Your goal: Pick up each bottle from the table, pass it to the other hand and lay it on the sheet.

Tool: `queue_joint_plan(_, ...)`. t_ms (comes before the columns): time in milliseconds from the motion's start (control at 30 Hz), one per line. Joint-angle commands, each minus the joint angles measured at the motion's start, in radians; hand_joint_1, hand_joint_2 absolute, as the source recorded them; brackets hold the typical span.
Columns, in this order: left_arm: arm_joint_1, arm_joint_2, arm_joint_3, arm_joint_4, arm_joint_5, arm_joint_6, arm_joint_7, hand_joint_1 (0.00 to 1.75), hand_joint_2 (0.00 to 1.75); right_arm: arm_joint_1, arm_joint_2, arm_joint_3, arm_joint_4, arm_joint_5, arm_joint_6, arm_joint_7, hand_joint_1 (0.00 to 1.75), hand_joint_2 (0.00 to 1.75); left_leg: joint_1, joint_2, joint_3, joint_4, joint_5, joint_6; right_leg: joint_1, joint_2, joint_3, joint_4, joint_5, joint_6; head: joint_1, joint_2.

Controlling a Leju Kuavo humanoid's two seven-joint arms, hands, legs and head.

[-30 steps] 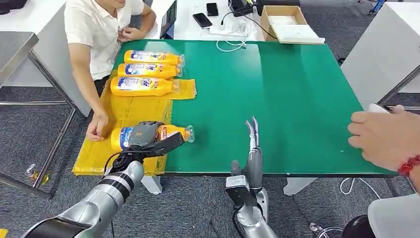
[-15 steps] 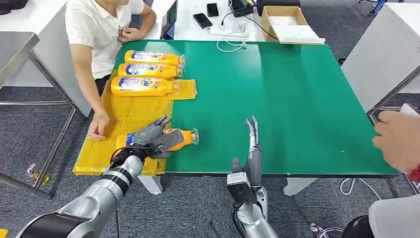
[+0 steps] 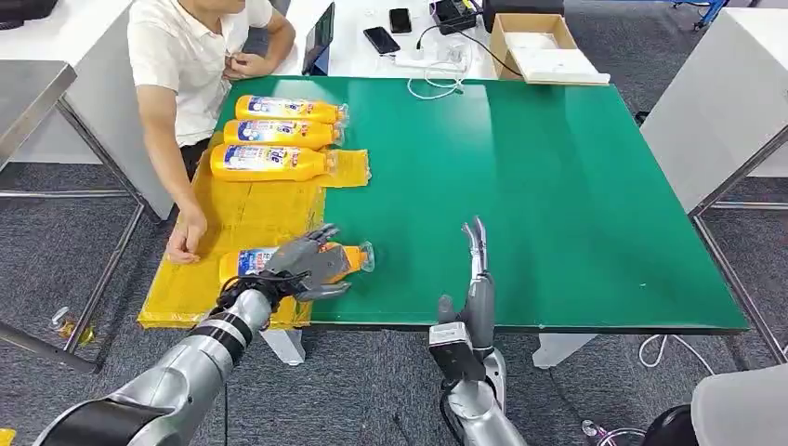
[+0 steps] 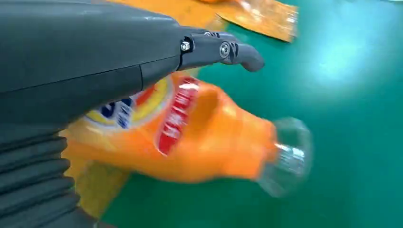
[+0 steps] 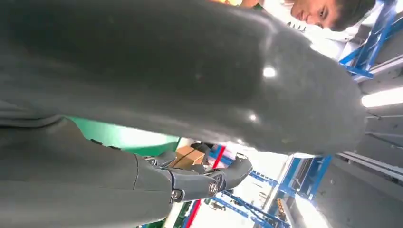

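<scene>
Green desk (image 3: 520,177) lay wide before me, with the yellow sheet (image 3: 243,212) along its left side. A person's hand at the right edge had gone. My left hand (image 3: 302,265) had let go, fingers wide, leaving the fourth bottle (image 3: 346,261) lying half on the sheet. My right hand (image 3: 476,251) waited, fingers straight, holding nothing.

Wide bare stretch of green table (image 3: 558,186) right of right hand (image 3: 476,243): free passage. Yellow sheet (image 3: 251,209) crowded: three bottles (image 3: 269,135) far end, person's hand (image 3: 188,237) resting on left edge, possibly touching sheet.
</scene>
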Motion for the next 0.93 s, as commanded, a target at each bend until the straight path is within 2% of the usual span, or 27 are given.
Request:
queue_joint_plan(33,0.047,-0.009,0.058,-0.015,0.118,-0.088,-0.105,0.0,0.0,-0.043,-0.034,0.038,0.079,-0.011,-0.014,0.003,0.0,0.0,0.0,0.003,0.003,-0.001,-0.001,-0.001,0.0,0.002,0.002,-0.001,0.0,-0.001,0.0,0.0)
queue_joint_plan(67,0.047,-0.009,0.058,-0.015,0.118,-0.088,-0.105,0.0,0.0,-0.043,-0.034,0.038,0.079,-0.011,-0.014,0.003,0.0,0.0,0.0,0.004,0.003,-0.002,-0.001,-0.001,0.0,0.003,0.002,-0.001,0.0,-0.002,0.0,0.0)
queue_joint_plan(100,0.056,-0.018,0.09,-0.038,0.167,-0.101,-0.143,0.0,1.75,-0.046,-0.036,0.038,0.084,-0.011,-0.015,0.003,0.0,0.0,0.0,0.004,0.003,-0.001,-0.001,-0.001,0.0,0.003,0.002,-0.001,0.0,-0.002,0.0,0.0)
queue_joint_plan(200,0.174,-0.06,0.07,-0.307,0.248,0.055,-0.207,0.0,1.75,-0.011,-0.041,0.013,0.046,-0.036,-0.036,0.003,0.0,0.0,0.0,0.003,0.002,-0.001,-0.001,-0.001,0.0,0.002,0.001,-0.001,0.0,-0.001,0.0,0.0)
queue_joint_plan(233,0.204,-0.073,0.055,-0.381,0.269,0.067,-0.196,0.0,1.75,0.002,-0.041,0.007,0.013,-0.048,-0.035,0.003,0.0,0.0,0.0,0.003,0.003,-0.001,-0.001,-0.001,0.0,0.001,0.002,-0.001,-0.001,-0.002,0.0,0.0)
queue_joint_plan(333,0.204,-0.073,0.055,-0.381,0.269,0.067,-0.196,0.0,1.75,0.002,-0.041,0.007,0.013,-0.048,-0.035,0.003,0.0,0.0,0.0,0.001,-0.001,0.0,0.0,0.0,0.0,0.0,-0.003,0.0,0.0,-0.001,0.0,0.0)
queue_joint_plan(433,0.296,-0.062,-0.003,-0.567,0.341,0.138,-0.216,0.0,1.75,0.058,-0.019,-0.06,-0.101,-0.128,0.025,0.003,0.0,0.0,-0.001,0.002,-0.004,0.0,-0.001,0.0,0.0,0.001,-0.005,0.0,0.0,-0.001,0.0,0.0)
queue_joint_plan(467,0.331,-0.049,-0.05,-0.641,0.371,0.171,-0.205,0.0,1.75,0.082,0.002,-0.106,-0.154,-0.146,0.055,0.003,0.0,1.75,-0.001,0.003,-0.002,0.0,-0.003,-0.001,-0.001,0.001,-0.003,0.001,-0.003,-0.002,0.0,0.0)
queue_joint_plan(533,0.393,-0.034,-0.105,-0.737,0.338,0.273,-0.211,0.0,1.75,0.125,0.024,-0.141,-0.226,-0.162,0.096,0.003,0.0,1.75,-0.001,0.003,-0.002,0.0,-0.003,-0.001,0.0,0.0,-0.004,0.001,-0.003,-0.002,0.0,0.0)
queue_joint_plan(667,0.426,-0.035,-0.123,-0.769,0.343,0.288,-0.211,0.0,1.75,0.143,0.026,-0.146,-0.243,-0.161,0.104,0.003,0.0,1.75,0.0,0.003,-0.004,0.0,-0.003,-0.001,0.0,0.001,-0.006,0.001,-0.003,-0.002,0.0,0.0)
queue_joint_plan(767,0.536,-0.006,-0.167,-0.891,0.42,0.318,-0.211,0.0,1.75,0.174,0.053,-0.204,-0.157,-0.222,0.224,0.003,0.0,1.75,0.0,0.005,0.0,-0.001,-0.004,-0.002,0.001,0.002,-0.002,-0.001,-0.003,-0.003,0.0,0.0)
queue_joint_plan(833,0.595,0.013,-0.217,-0.97,0.421,0.363,-0.206,0.0,1.75,0.219,0.055,-0.187,-0.217,-0.143,0.169,0.003,0.0,1.75,0.0,0.005,-0.004,-0.002,-0.003,-0.001,0.0,0.002,-0.006,-0.002,-0.002,-0.002,0.0,0.0)
queue_joint_plan(900,0.643,0.025,-0.235,-1.021,0.445,0.376,-0.199,0.0,1.75,0.236,0.075,-0.193,-0.227,-0.18,0.169,0.024,0.0,1.75,0.0,0.005,-0.003,-0.002,-0.004,-0.002,0.0,0.002,-0.005,-0.001,-0.003,-0.002,0.0,0.0)
queue_joint_plan(933,0.676,0.032,-0.232,-1.052,0.504,0.368,-0.194,0.0,1.75,0.253,0.08,-0.18,-0.271,-0.194,0.153,0.067,0.0,1.75,0.0,0.004,-0.005,-0.001,-0.003,-0.001,0.0,0.001,-0.007,-0.001,-0.002,-0.002,0.0,0.0)
